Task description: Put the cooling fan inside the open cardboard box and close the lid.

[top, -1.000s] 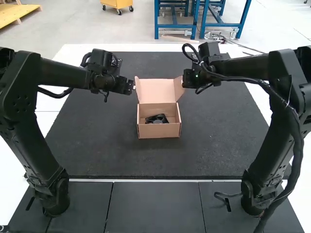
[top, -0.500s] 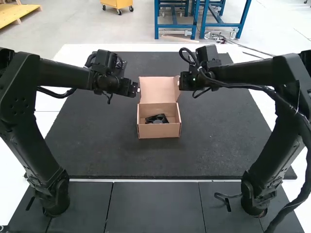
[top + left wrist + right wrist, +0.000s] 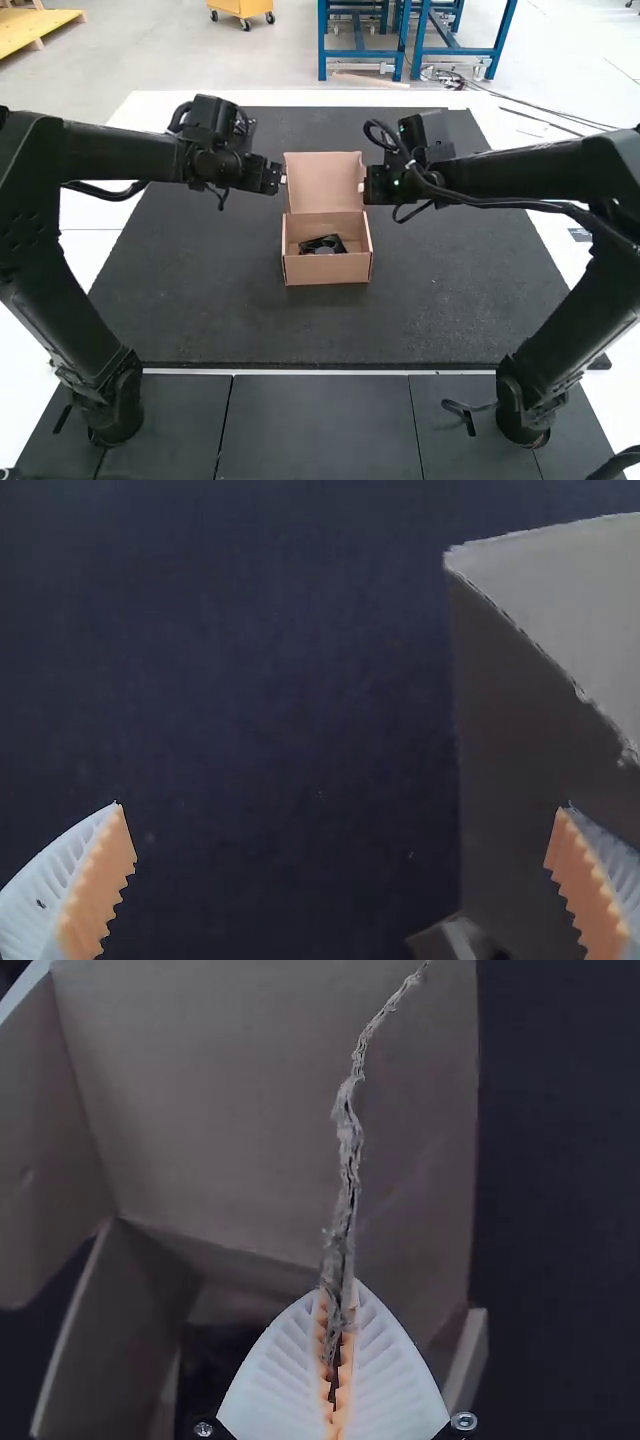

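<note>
The small open cardboard box (image 3: 327, 262) stands mid-mat with the black cooling fan (image 3: 322, 243) lying inside it. Its lid (image 3: 322, 182) rises roughly upright from the back wall. My right gripper (image 3: 368, 186) is shut on the lid's right side flap; in the right wrist view the flap's torn edge (image 3: 350, 1160) runs straight into the closed gripper (image 3: 335, 1365). My left gripper (image 3: 278, 180) is open beside the lid's left edge. In the left wrist view the cardboard (image 3: 540, 730) stands just inside one finger (image 3: 590, 890) of that gripper (image 3: 340, 890), not pinched.
A black mat (image 3: 200, 290) covers the table around the box, with white table edge (image 3: 110, 110) at the far left. Both arms stretch in from the sides at lid height.
Both grippers have moved inward, the right one also a little toward the front. The lid, which leaned back with its flaps flared, now stands more upright.
</note>
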